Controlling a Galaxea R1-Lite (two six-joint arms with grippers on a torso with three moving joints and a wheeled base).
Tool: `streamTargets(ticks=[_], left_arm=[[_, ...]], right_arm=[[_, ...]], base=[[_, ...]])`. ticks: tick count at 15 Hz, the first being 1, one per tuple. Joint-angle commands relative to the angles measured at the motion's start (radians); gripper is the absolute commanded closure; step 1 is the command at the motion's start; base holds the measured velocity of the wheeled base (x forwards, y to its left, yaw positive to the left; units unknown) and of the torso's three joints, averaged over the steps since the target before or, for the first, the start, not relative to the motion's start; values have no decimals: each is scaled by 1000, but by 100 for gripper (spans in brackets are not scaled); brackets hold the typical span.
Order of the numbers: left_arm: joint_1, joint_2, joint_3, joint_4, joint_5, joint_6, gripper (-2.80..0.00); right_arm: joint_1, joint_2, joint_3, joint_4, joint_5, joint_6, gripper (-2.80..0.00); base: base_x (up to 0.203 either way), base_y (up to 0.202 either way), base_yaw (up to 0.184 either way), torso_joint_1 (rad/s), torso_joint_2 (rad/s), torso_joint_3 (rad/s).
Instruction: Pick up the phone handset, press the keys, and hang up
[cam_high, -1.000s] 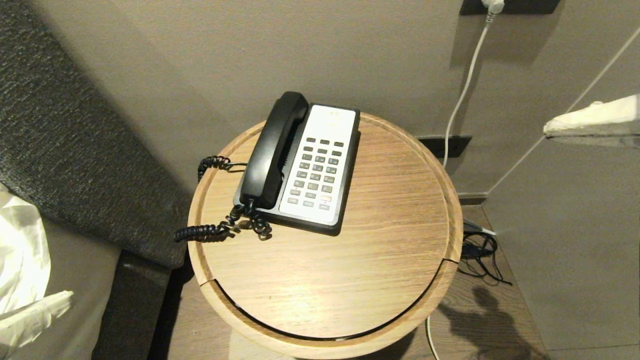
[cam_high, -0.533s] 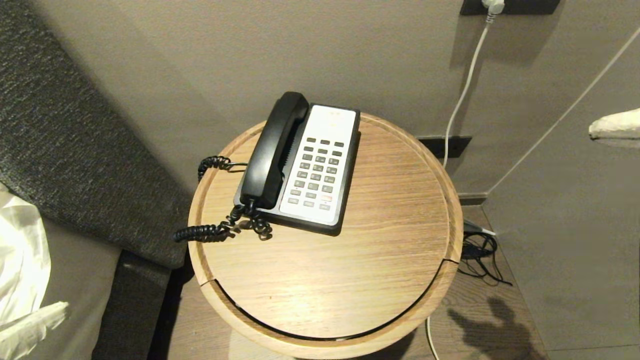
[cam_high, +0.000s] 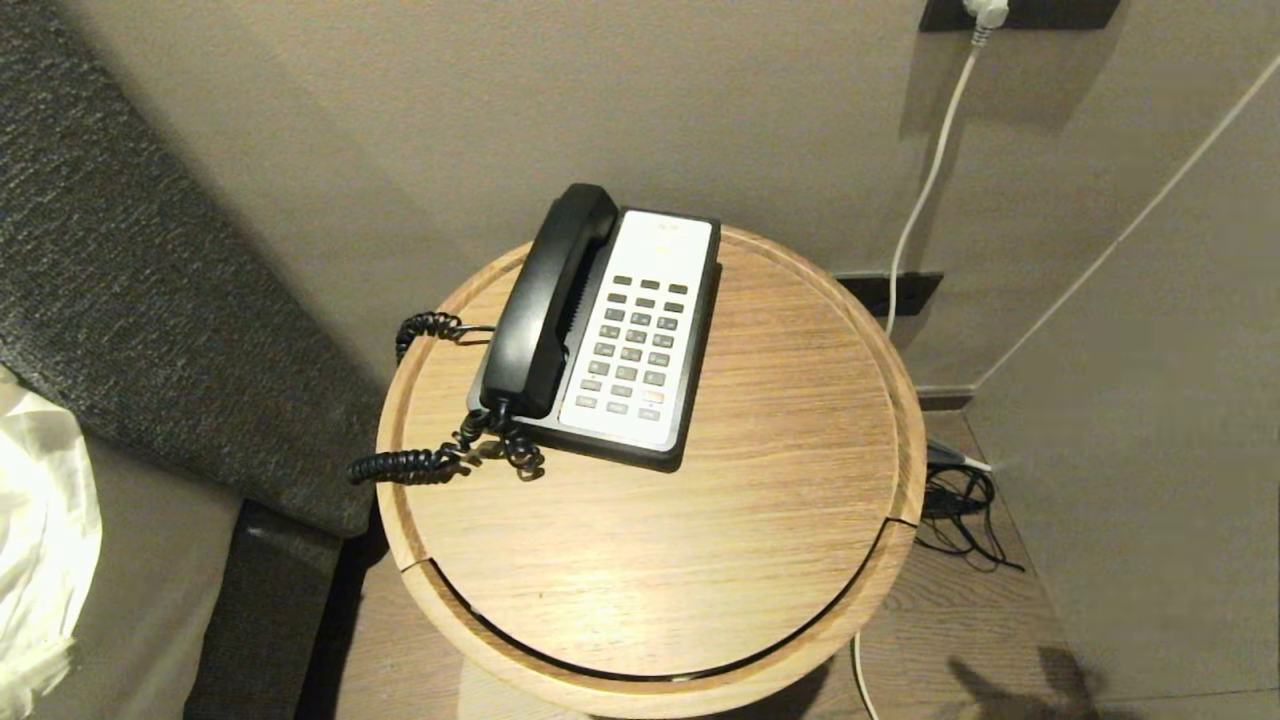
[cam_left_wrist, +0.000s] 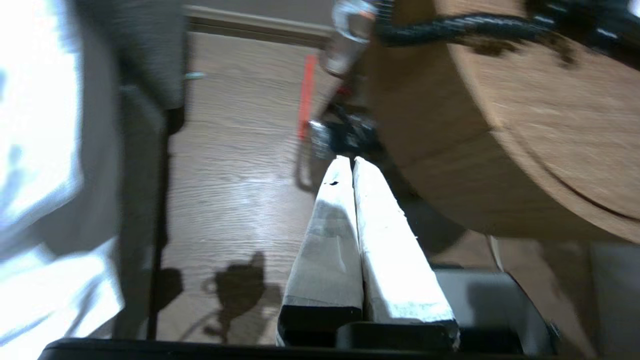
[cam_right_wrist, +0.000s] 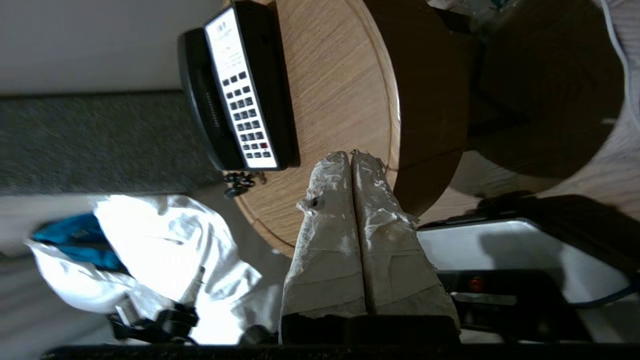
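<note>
A: Phone handset (cam_high: 550, 300) position?

B: It lies in its cradle on the left side of the phone base (cam_high: 610, 345), lengthwise, one bulging end toward the wall and the other toward the robot. Its coiled cord (cam_high: 440, 455) leaves the near end, loops on the bench (cam_high: 700, 520) and hangs past the left rim.

A: Keys (cam_high: 632, 350)?

B: They sit in rows on the white faceplate, just right of the handset. Nothing touches them. In the right wrist view the handset (cam_right_wrist: 200, 100) and keys (cam_right_wrist: 247, 117) appear side by side on the same base.

A: Left end effector (cam_left_wrist: 350, 162)?

B: Its two wrapped fingers (cam_left_wrist: 330, 240) are pressed together with nothing between them. It is low beside the curved wooden side of the bench (cam_left_wrist: 500, 150), above the wood floor (cam_left_wrist: 240, 165), well apart from the phone. It does not appear in the head view.

A: Right end effector (cam_right_wrist: 350, 155)?

B: Fingers (cam_right_wrist: 330, 240) together, nothing held. It sits off the bench's edge (cam_right_wrist: 350, 75), its tips seen against the rim, apart from the phone base (cam_right_wrist: 265, 85). It is also outside the head view.

A: Surroundings?

B: A white cable (cam_high: 930, 170) runs down the wall from a plug. White cloth (cam_high: 40, 520) lies at the far left.
</note>
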Motion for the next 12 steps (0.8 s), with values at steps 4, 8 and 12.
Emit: streamTargets(ticks=[4,8,12], left_arm=[[206,-152,88,10,-11,-1,0],[220,-197,136,11,-15,-1,0],[241,-232,146,32,-16,0,0]], right_arm=[[-105,-210,53,44,20,56,0],[-150,-313,74,108,30,92,0],[-189,-389,76,191,42,123,0]], base=[[0,0,0,0,0,0],[0,0,0,0,0,0],[0,0,0,0,0,0]])
